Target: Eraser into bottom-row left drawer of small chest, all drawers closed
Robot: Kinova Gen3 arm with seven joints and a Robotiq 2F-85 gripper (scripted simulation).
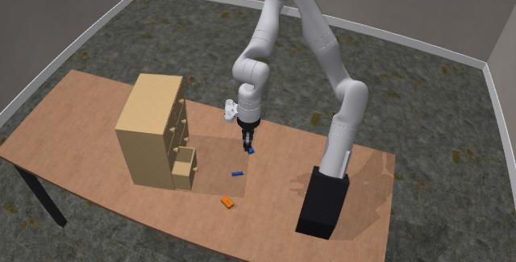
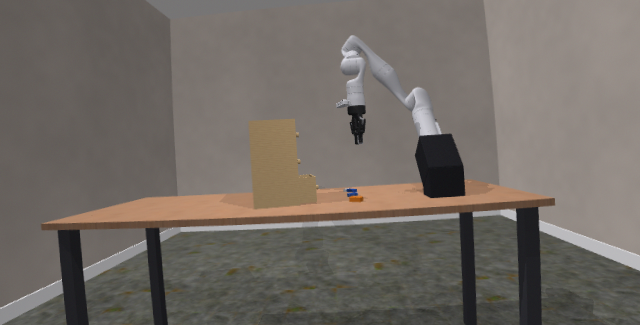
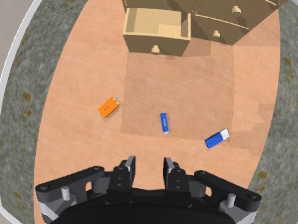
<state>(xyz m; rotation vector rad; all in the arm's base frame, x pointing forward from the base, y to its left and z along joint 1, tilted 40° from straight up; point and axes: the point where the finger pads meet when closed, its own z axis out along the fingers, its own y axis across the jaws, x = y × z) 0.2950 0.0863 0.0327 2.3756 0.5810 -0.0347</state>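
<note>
While the jaws (image 2: 358, 140) are hanging high above the worktop (image 1: 81, 141), pointing straight down, the eraser (image 3: 217, 139) – taken here to be the small blue block with a white end – is lying flat on the wood well below them. In the wrist view it is sitting ahead of the jaws and off to the right of the gap between the fingers, not in line with it. From the top view it is peeking out just beside the fingertips, though that is only the camera's angle: the side view is showing plenty of air between jaws and worktop.

The jaws are standing partly apart with nothing between them.

The eraser is showing as a short, slim bar, mostly bright blue, with one pale end pointing up and to the right in the wrist view, lying at a slant to the chest's front.

The tall light-wood chest (image 1: 149, 105) is standing at the left half of the worktop, and the white arm (image 1: 318, 40) is arching over from its black pedestal (image 1: 322, 214) at the right. One drawer (image 1: 183, 169) – bottom row, left as one faces the fronts – is sticking out with its tray open to view. A plain blue stick (image 3: 164, 123) is lying between the eraser and an orange block (image 3: 108, 107), all three apart from one another and in front of the chest.
</note>
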